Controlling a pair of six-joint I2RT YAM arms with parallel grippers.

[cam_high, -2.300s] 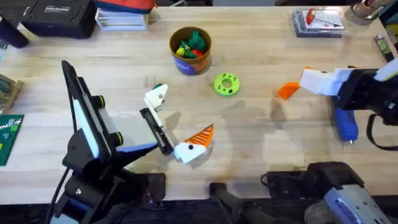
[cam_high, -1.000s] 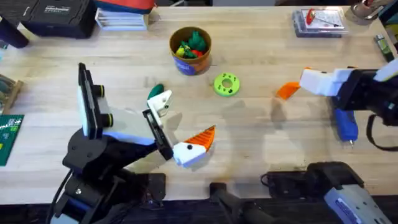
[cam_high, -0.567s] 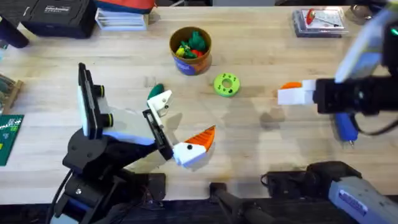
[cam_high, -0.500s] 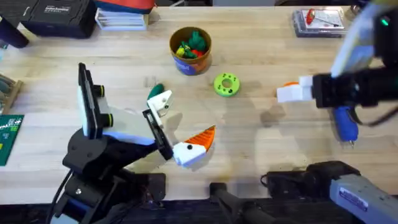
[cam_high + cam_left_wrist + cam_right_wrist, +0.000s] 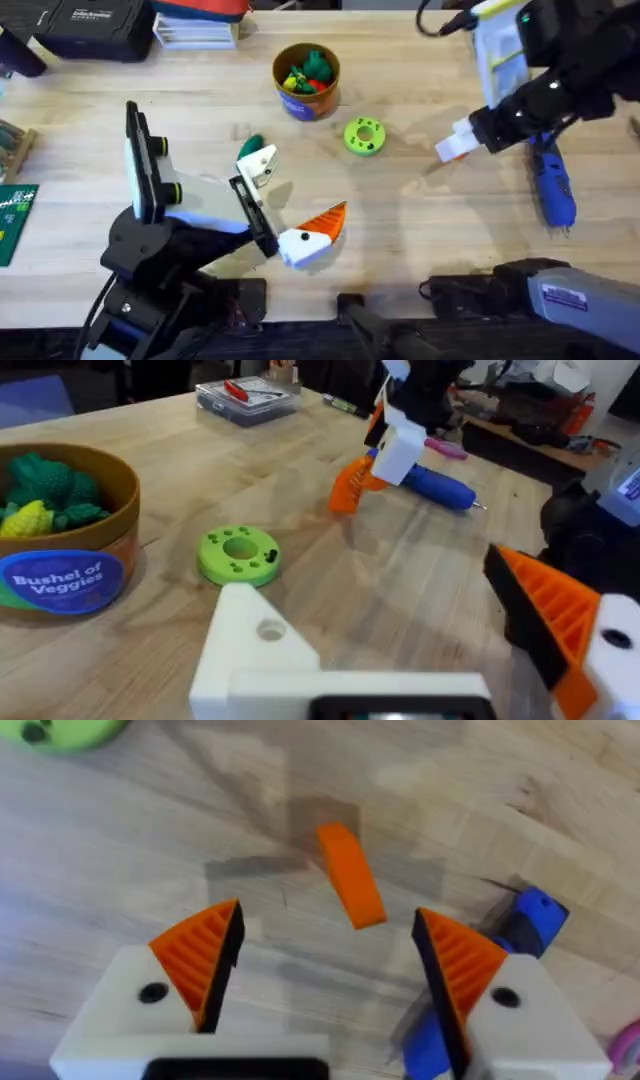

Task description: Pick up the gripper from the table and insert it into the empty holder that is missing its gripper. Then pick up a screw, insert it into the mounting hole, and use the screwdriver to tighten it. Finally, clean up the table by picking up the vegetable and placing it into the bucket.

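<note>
Plainly, the right tool is spread wide and points down at the tabletop, with its two orange pads on either side of a small orange piece lying flat below. I take that piece for the gripper. Its white base cannot be made out from the wrist, so this is a judgement. The wide spread suits a straight drop onto it before pinching. From overhead the right tool sits between the disc and the screwdriver. The screwdriver lies just beside the right tool, close by for the later tightening.

The left tool is also spread and holds nothing. It rests low and turned on its side, which looks meant to present the holder, its bare white mount, with the mounting hole facing up. Its other finger carries an orange pad.

The vegetable lies on the tabletop touching or just behind the holder, near enough that an insertion there may nudge it. The bucket stands further back, already holding several toy vegetables. The first step is not yet done.
</note>
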